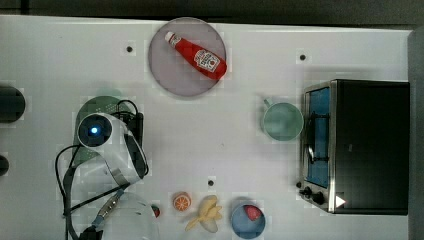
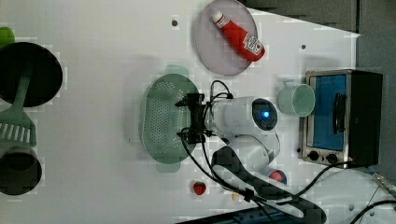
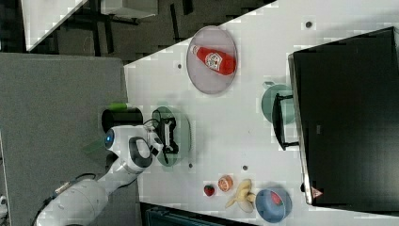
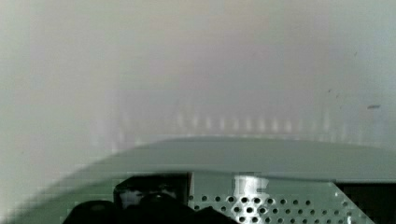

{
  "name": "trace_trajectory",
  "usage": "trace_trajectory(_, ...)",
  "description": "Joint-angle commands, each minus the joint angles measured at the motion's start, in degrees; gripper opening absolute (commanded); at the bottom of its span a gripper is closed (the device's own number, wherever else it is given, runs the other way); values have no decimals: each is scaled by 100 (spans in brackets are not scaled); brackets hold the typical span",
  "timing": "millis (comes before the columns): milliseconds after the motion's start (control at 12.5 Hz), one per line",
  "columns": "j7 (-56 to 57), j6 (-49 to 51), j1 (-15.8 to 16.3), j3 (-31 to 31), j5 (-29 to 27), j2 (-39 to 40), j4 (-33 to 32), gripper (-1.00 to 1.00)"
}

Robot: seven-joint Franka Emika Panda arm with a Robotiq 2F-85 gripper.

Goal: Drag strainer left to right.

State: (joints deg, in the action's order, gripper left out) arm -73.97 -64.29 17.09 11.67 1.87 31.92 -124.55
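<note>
The pincer (image 2: 180, 119) sits low inside the strainer (image 2: 161, 116), at the side of the bowl nearer the arm; its fingers are spread. The strainer lies toward the top view's left on the white surface (image 1: 235, 150), well apart from the mug (image 1: 283, 121). To drag well, I judge the pincer should press on the inner wall or rim, stay low, and pull slowly and straight so the light bowl slides rather than tips. The strainer is thin mint plastic, oval and shallow, dotted with rows of small holes (image 4: 261, 205), with a small rim tab. The surface looks smooth and matte. Farther off, a ketchup bottle (image 1: 197, 55) lies on a grey-lilac plate (image 1: 165, 70).
</note>
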Motion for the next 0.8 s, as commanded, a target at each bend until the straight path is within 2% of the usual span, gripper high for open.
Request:
trace_trajectory(80, 563, 50, -418, -185, -124, -408, -395, 100)
trace_trajectory(800, 2140, -19, -1193, -573, -123, -835, -945, 100)
